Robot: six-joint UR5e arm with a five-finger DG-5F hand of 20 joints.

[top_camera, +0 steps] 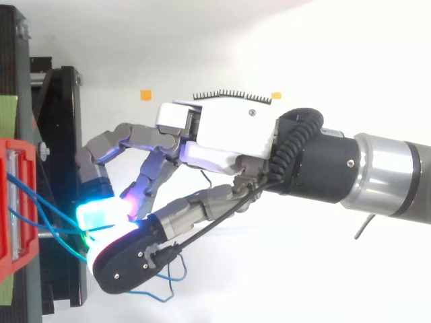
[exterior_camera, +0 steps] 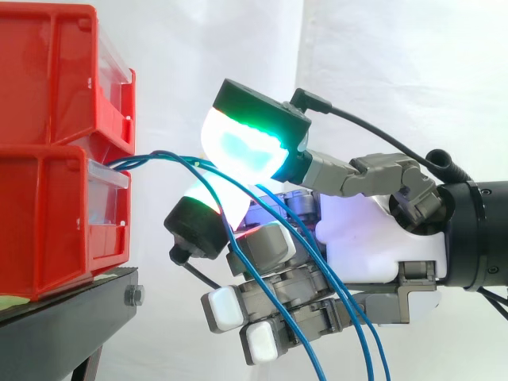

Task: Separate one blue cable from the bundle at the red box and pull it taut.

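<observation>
White curtain [exterior_camera: 381, 63], glossy red plastic bins [exterior_camera: 48, 198], thin blue cable [exterior_camera: 178, 159] pinched between the hand's [exterior_camera: 365, 238] thick rounded glowing pads [exterior_camera: 238, 147]

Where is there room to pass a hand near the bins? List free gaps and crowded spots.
Free: above the robot hand, right of the upper red bin, before the white curtain. Crowded: between the bin fronts and the robot hand, where blue cables cross, and below it, where they hang.

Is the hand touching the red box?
Apart. Side view shows white curtain between the red box and the hand; blue cables bridge that gap.
</observation>
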